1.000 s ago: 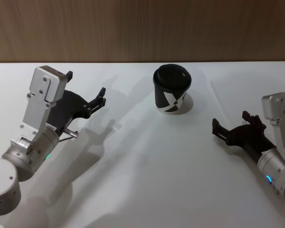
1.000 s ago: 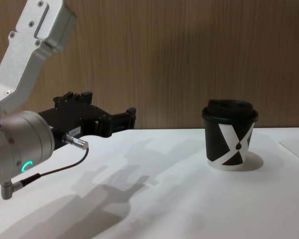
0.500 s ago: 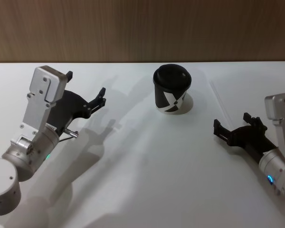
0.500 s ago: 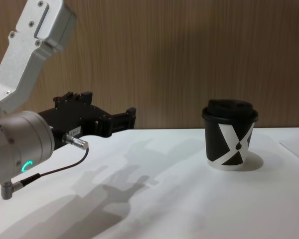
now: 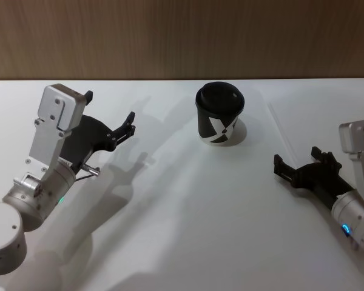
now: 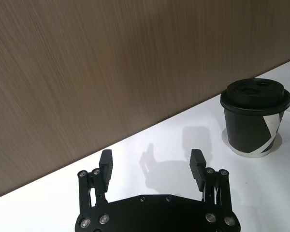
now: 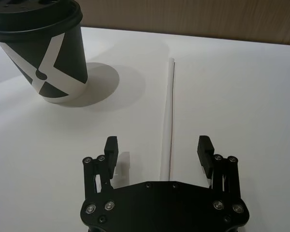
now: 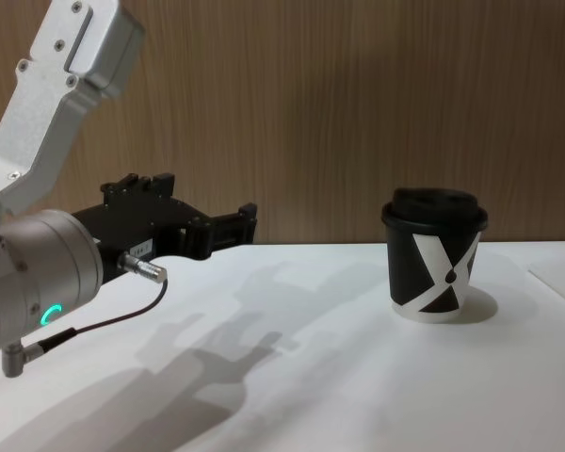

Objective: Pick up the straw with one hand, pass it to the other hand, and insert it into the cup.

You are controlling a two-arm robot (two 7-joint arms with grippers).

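The black cup with its domed lid and white X pattern stands upright at the back middle of the white table. The thin white straw lies flat to the right of it, running front to back. My right gripper hovers open at the straw's near end; in the right wrist view the straw runs out between the spread fingers of the gripper, with the cup off to one side. My left gripper hangs open and empty over the left of the table, well away from the cup.
A brown wooden wall closes off the back of the table. In the chest view the left arm looms large on the left and the cup stands at the right.
My right gripper has drifted slightly to the right and toward the front edge, staying open. The left arm, the cup and the straw have not moved.
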